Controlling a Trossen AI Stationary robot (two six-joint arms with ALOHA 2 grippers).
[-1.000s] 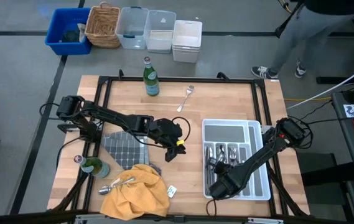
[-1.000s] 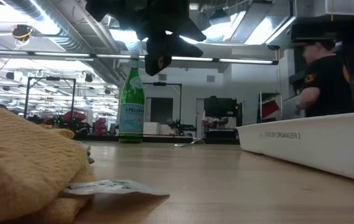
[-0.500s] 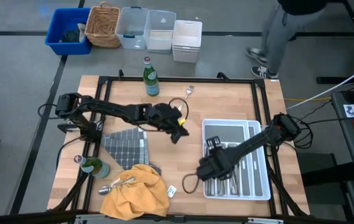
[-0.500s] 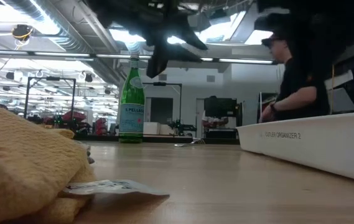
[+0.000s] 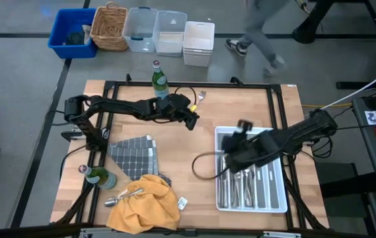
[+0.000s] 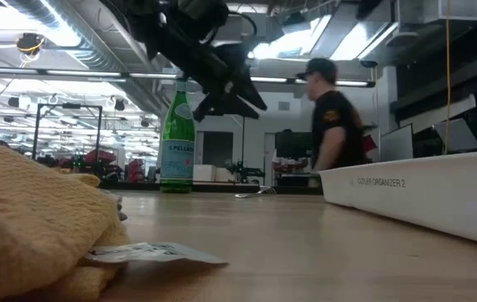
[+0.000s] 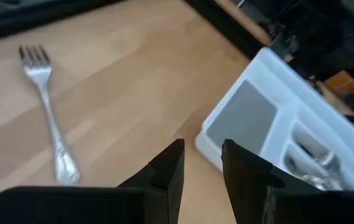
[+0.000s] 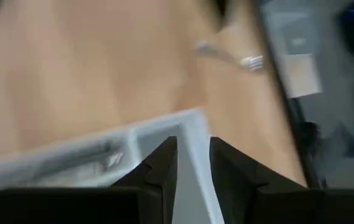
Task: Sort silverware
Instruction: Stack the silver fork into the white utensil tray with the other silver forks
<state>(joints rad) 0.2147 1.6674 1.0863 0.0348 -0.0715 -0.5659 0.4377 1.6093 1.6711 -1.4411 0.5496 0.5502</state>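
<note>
A silver fork point(image 5: 201, 96) lies flat on the table near the far edge; it also shows in the left wrist view point(image 7: 51, 134) and the right wrist view point(image 8: 229, 57). My left gripper point(image 5: 191, 119) hovers just near of it, empty, its fingers a narrow gap apart point(image 7: 203, 155). Several pieces of silverware point(image 5: 244, 185) lie in the white divided tray point(image 5: 275, 198). My right gripper point(image 5: 240, 127) hangs above the tray's far left corner point(image 8: 189, 118), empty, with a narrow gap point(image 8: 193, 146). Two spoons point(image 5: 123, 196) lie at the yellow cloth point(image 5: 145, 205).
A green bottle point(image 5: 160, 82) stands at the far edge beside the fork, another point(image 5: 99, 177) at the near left. A grey checked mat point(image 5: 133, 155) lies left of centre. A small card point(image 5: 182, 203) lies by the cloth. Bins stand beyond the table; a person walks behind.
My left gripper has gone toward the far edge, from the table's middle to just short of the fork. My right gripper has risen out of the tray's near left corner and gone along the tray toward its far end. The person behind has walked left.
</note>
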